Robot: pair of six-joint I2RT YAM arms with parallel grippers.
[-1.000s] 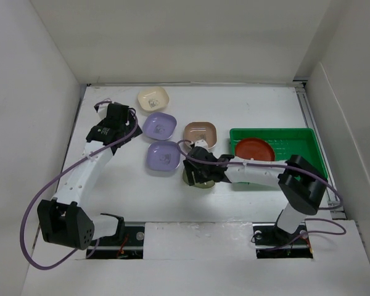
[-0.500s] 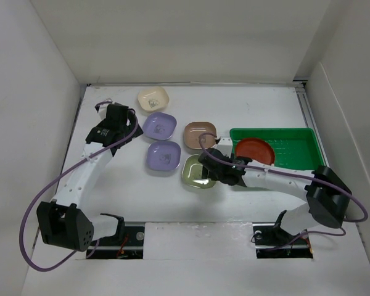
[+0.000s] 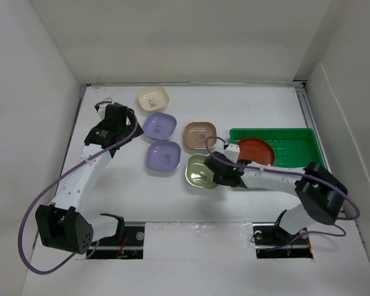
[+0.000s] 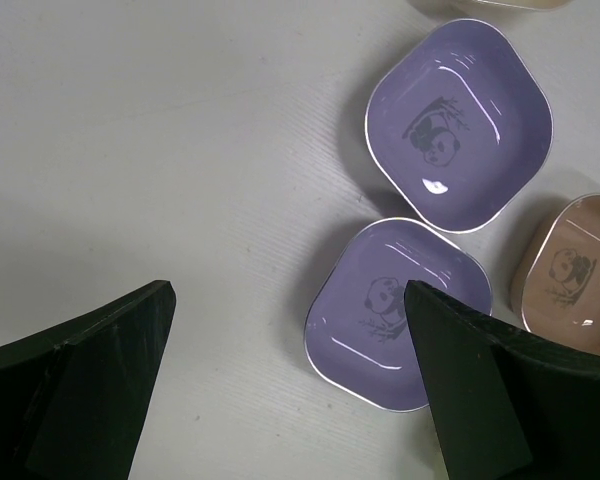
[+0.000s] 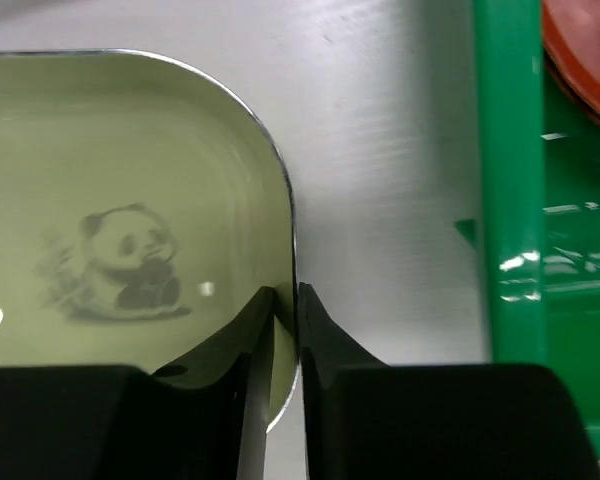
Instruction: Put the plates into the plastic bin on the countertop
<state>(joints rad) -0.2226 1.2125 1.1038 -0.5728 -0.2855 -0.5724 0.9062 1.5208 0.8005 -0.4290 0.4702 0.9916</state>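
Olive green plate (image 5: 130,220) sits on the countertop (image 3: 246,105) just left of the plastic bin (image 3: 308,139), its right rim pinched by the right gripper (image 5: 286,300). A red-orange plate (image 3: 254,150) occupies the bin's left end. The left gripper (image 4: 288,295) hangs spread wide beside the near lavender plate (image 4: 395,310).

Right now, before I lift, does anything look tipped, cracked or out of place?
Nothing stands out. The cream plate, two lavender plates and tan-pink plate sit flat on the countertop, the red plate lies inside the plastic bin, and the right gripper pinches the rim of the olive plate. No spill or damage visible.
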